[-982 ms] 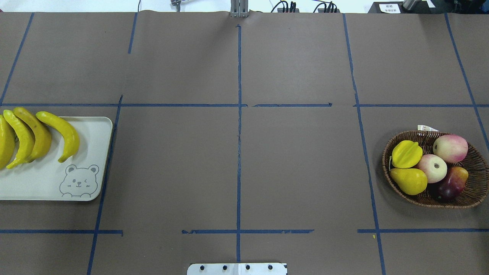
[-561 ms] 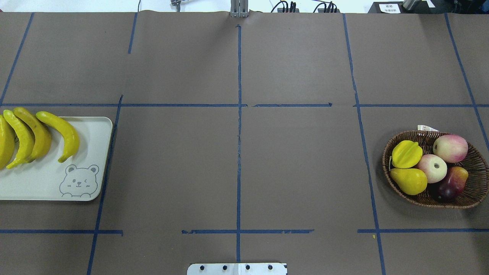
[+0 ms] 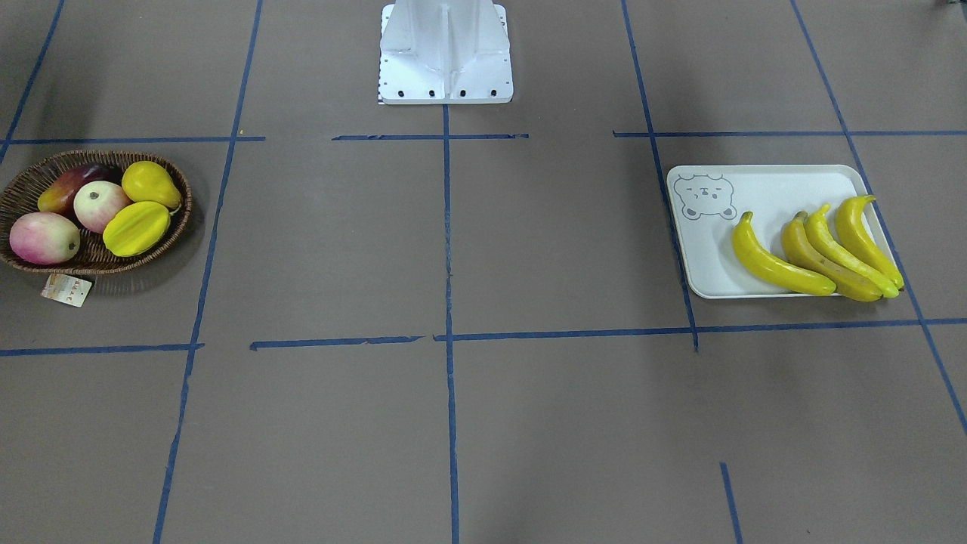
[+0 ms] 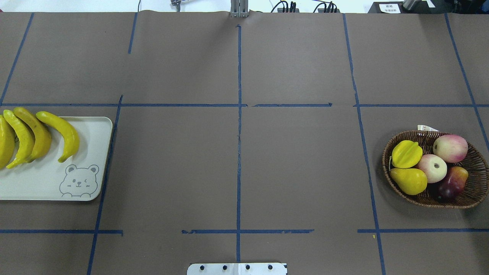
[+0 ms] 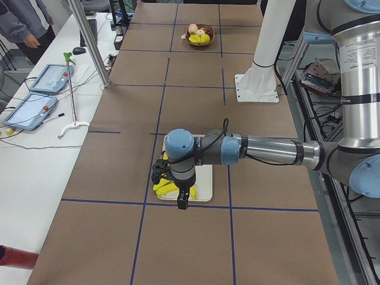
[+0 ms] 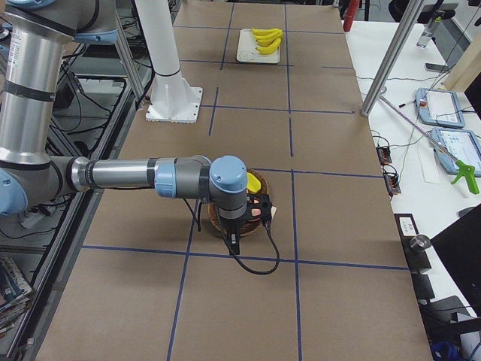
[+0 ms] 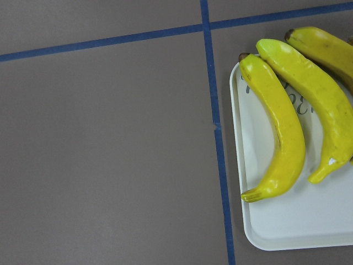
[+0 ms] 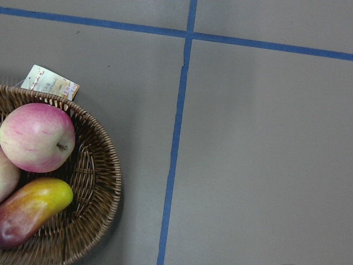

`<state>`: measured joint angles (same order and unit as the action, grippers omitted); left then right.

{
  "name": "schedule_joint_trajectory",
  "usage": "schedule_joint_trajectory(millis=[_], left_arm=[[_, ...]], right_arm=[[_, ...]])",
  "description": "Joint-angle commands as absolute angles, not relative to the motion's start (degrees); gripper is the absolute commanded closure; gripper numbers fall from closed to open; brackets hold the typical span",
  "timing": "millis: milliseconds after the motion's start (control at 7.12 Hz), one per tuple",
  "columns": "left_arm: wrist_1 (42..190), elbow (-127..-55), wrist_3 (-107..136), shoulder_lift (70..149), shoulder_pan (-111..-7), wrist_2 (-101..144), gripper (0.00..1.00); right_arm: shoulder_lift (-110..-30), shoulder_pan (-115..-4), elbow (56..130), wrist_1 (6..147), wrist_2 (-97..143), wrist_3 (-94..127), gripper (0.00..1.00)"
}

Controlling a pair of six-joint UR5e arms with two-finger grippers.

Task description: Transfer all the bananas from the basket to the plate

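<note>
Several bright-yellow bananas [image 4: 63,133] lie side by side on the off-white bear-print plate [image 4: 38,183] at the table's left; they also show in the front view [image 3: 778,266] and the left wrist view [image 7: 278,132]. The dark wicker basket [image 4: 477,179] at the right holds other fruit and no banana that I can see. My left gripper [image 5: 182,200] hangs above the plate's edge, seen only in the exterior left view. My right gripper [image 6: 234,242] hangs above the basket's rim, seen only in the exterior right view. I cannot tell whether either is open or shut.
The basket holds a ridged yellow fruit [image 4: 407,154], a yellow pear [image 4: 409,180], two pink apples [image 4: 450,148] and a red-yellow mango [image 4: 452,183]. Its paper tag [image 4: 427,128] lies at the far rim. The white robot base [image 3: 446,53] stands at the middle of the table's near edge.
</note>
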<state>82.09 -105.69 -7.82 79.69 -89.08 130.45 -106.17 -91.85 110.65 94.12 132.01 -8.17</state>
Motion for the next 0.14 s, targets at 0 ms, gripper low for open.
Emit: schedule_joint_trajectory(millis=[0], left_arm=[[82.0,-105.9,-7.8,79.7,-89.1,130.6,0.0]], right_arm=[[-106.2,-91.8,110.7,94.1,132.0,-8.2,0.0]])
